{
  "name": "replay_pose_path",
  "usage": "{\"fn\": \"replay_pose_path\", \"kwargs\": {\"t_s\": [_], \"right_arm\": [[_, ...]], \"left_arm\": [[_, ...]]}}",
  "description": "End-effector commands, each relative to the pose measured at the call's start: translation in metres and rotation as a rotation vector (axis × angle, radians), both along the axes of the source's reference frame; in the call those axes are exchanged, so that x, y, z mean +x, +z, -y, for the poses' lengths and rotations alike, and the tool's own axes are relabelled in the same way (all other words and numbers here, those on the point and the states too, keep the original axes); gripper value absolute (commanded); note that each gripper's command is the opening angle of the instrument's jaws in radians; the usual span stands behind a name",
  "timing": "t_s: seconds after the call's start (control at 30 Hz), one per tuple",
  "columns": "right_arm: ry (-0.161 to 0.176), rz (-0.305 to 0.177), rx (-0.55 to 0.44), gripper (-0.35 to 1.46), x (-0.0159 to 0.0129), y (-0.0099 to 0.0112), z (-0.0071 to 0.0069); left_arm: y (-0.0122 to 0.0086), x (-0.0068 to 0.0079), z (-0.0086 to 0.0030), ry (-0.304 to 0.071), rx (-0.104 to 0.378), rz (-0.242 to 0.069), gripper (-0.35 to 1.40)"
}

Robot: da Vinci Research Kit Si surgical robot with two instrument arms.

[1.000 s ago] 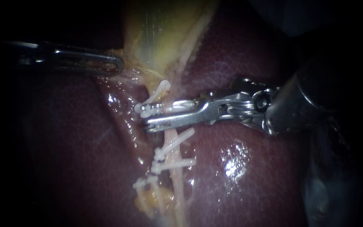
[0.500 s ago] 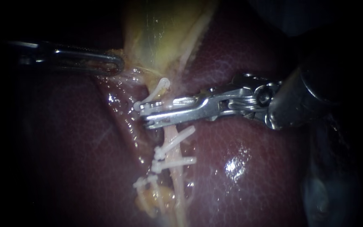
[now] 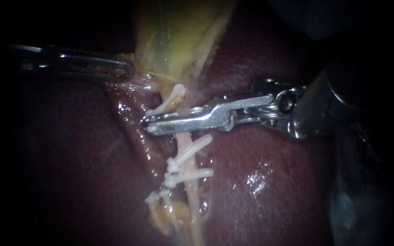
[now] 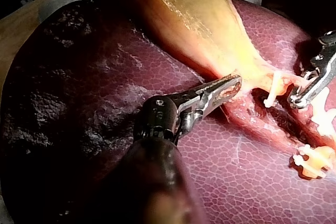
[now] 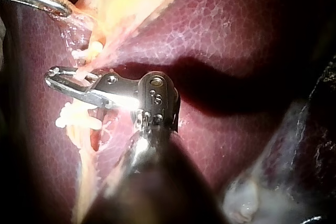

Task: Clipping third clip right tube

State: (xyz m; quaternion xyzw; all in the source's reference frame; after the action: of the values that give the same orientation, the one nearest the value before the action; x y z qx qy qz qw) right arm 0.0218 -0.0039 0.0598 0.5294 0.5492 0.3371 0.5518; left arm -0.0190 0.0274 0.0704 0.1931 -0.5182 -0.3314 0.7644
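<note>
**Right instrument** (image 3: pixel 153 125). Enters from the right. Its jaws are pressed together across the tube (image 3: pixel 183 140), pinching it from both sides. The right wrist view agrees: the pale strand passes between the closed jaws.

**Tube.** Runs from the gallbladder (image 3: pixel 174 36) down over the liver (image 3: pixel 270 191). Whether it is the right one of two cannot be told for certain.

**Clips in place.** One upper clip (image 3: pixel 172 96) sits just above the jaws. Two lower clips (image 3: pixel 192 174) sit just below them on the same strand. Two more clips lie lower and off to the side.

**Clip being applied.** Hidden inside the jaws; none of it shows plainly.

**Left instrument** (image 3: pixel 126 70). Its jaws are closed on tissue at the gallbladder's narrow end and hold it taut, well apart from the clipping site.

**Status.** Judged late in the step. The squeeze appears made, but latching is unconfirmed. Remaining: open the jaws, back off, and check that the clip sits square across the tube.
</note>
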Motion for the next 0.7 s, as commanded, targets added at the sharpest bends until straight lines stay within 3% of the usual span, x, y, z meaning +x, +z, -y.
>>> {"fn": "replay_pose_path", "kwargs": {"t_s": [0.03,0.2,0.7], "right_arm": [[-0.006,0.002,-0.001,-0.35,-0.0001,0.0,0.0001],[-0.013,0.07,-0.013,-0.35,-0.0004,-0.0002,0.0004],[-0.014,0.07,-0.007,-0.35,-0.0006,-0.0003,0.0005]], "left_arm": [[0.0,0.0,0.0,0.0,0.0,0.0,-0.35],[0.0001,0.0,0.0,0.0,-0.001,0.0,-0.35],[0.0002,-0.0001,0.0001,-0.001,-0.001,-0.001,-0.35]]}}
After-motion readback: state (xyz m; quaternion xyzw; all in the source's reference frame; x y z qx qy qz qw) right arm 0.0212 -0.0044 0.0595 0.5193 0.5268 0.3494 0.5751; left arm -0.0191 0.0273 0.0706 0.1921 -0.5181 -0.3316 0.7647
